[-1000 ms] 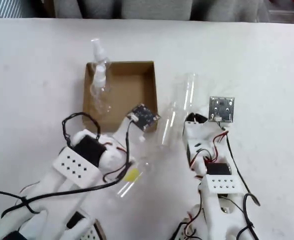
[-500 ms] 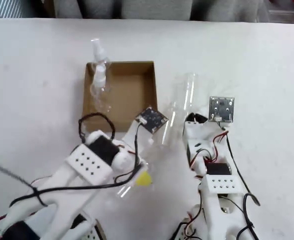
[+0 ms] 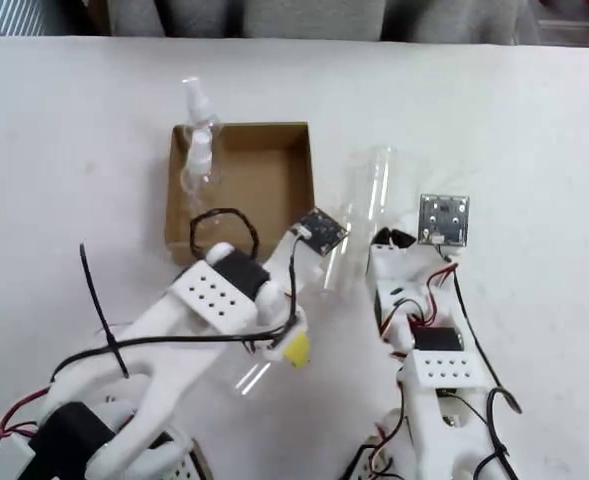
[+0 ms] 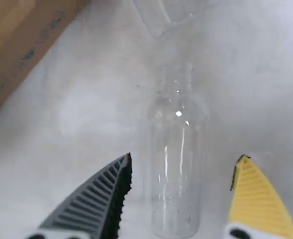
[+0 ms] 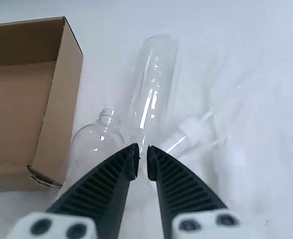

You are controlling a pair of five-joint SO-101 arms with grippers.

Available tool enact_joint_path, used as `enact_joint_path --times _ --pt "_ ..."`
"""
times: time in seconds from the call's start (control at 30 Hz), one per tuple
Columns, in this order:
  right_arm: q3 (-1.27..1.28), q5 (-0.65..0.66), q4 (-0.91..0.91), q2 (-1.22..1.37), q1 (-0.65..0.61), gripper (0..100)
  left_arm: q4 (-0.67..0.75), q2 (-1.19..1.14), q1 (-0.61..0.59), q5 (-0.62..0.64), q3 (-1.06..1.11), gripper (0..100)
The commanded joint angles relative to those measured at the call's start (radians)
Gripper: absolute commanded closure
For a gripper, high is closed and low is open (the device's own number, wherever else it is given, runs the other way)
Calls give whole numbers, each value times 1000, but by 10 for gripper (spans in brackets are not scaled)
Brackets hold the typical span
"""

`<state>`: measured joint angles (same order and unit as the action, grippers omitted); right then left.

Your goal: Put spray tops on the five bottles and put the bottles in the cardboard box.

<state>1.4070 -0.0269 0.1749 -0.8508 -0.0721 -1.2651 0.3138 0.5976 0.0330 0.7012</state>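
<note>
Clear bottle point(image 4: 176, 124), capless, between left gripper's point(image 4: 183, 159) spread fingers: grasp step, closing due. Right gripper point(image 5: 141, 152) holds nothing.

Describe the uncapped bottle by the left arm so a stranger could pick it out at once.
Find the cardboard box on the table. Off its near right corner, a clear bottle lies between the grey and yellow fingers of the open left claw. Unlike the capped bottle in the box, its neck is bare.

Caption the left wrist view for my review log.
Open left pincer framing a capless clear bottle lying on the white table near the cardboard box.
</note>
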Motion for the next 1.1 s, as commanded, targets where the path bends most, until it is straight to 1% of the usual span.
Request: enact_joint_path --times 0.0,0.13,0.3,0.43,0.73,1.07 --pt "-8 12 -16 -13 12 978 49 -1 -8 8 -41 679" --pt "-8 12 -18 -13 12 978 61 -2 -50 8 -49 676" --pt "-8 12 -19 -13 7 978 135 -16 -50 8 -17 677" --pt "-8 12 -19 -13 8 978 186 -93 -54 0 -23 676" --pt "-6 14 -19 -13 12 978 189 -263 -54 -2 -101 679" --pt "-6 14 -16 -13 12 978 196 -305 -56 0 -123 676"
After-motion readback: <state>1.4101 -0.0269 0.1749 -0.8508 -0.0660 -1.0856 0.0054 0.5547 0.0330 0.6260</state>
